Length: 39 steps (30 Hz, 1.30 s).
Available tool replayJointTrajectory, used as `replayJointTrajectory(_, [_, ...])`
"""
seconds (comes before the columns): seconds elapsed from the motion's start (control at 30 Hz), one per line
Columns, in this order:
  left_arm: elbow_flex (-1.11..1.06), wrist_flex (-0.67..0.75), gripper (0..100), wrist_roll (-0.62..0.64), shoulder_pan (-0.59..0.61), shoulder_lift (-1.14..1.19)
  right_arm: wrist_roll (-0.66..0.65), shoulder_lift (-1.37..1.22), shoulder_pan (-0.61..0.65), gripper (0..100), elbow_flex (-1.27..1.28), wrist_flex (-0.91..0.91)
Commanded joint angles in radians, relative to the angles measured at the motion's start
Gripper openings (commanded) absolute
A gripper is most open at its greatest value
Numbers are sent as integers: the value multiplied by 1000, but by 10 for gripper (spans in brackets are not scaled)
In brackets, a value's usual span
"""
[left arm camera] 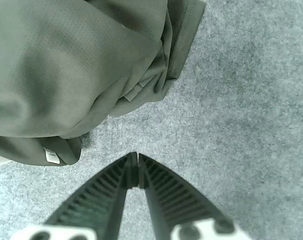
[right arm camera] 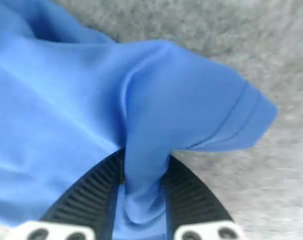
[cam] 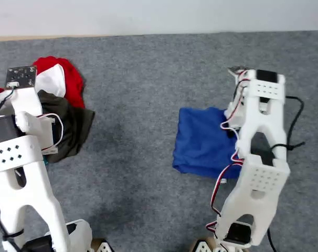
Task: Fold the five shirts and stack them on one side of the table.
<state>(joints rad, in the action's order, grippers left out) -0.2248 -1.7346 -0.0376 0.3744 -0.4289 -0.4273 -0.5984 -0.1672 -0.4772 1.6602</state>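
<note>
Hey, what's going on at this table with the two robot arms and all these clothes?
The right pincer is shut on a fold of the blue shirt, which lies by itself on the grey table. The left pincer is shut with nothing in it, just off the edge of a dark olive shirt. That shirt lies in a crumpled pile with a red shirt and a white shirt on the table's other side.

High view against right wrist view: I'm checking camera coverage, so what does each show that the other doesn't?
The high view adds the pile of red, white and dark shirts. The right wrist view adds the right gripper, shut on a fold of the blue shirt. Both share the blue shirt and the grey table.
</note>
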Motion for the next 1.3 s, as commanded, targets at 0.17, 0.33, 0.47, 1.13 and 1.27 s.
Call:
replayJointTrajectory(0.17, [4,-20,6,2,9,-32,-540,94,-97,10,-43,-183])
replayJointTrajectory(0.33, [4,-20,6,2,9,-32,-779,70,-85,10,-43,-410])
replayJointTrajectory(0.47, [4,-20,6,2,9,-32,-855,8,-62,13,-43,-524])
replayJointTrajectory(1.13, [4,-20,6,2,9,-34,155,194,-88,206,-64,-397])
replayJointTrajectory(1.27, [4,-20,6,0,9,-34,393,234,-88,206,-64,-242])
